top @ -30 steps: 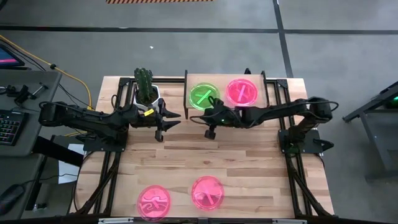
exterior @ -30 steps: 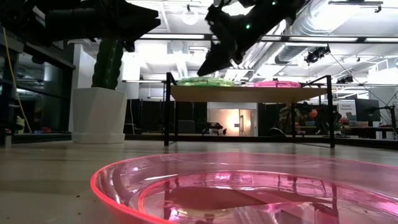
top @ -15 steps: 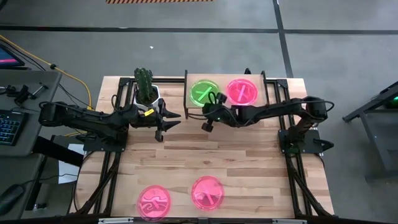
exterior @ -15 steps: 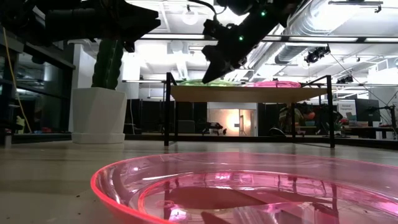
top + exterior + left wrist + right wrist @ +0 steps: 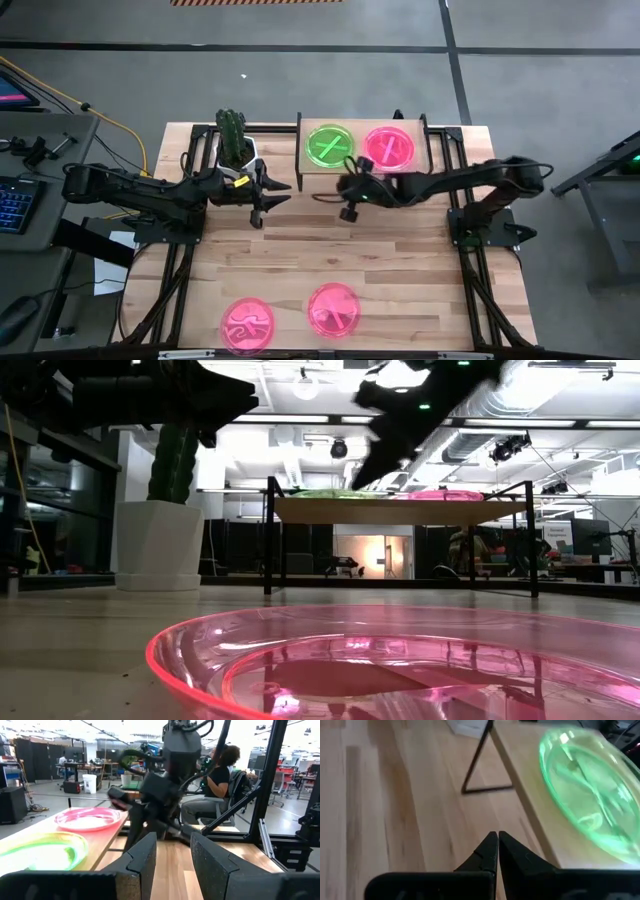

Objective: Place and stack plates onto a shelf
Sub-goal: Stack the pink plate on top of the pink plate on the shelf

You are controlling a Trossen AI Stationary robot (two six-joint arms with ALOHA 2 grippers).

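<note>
just beyond the shut right claw (image 5: 346, 207) lies the green plate (image 5: 329, 147).

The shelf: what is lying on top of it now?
On the shelf lie two plates side by side: a green plate and a pink plate. Whether more plates are stacked beneath either one cannot be seen.

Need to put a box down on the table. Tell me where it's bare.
Bare wood lies mid-table, between the shelf with both hands, left hand and right hand, and the two pink plates at the near edge. The shelf is full; the cactus pot crowds the corner beside it.
</note>
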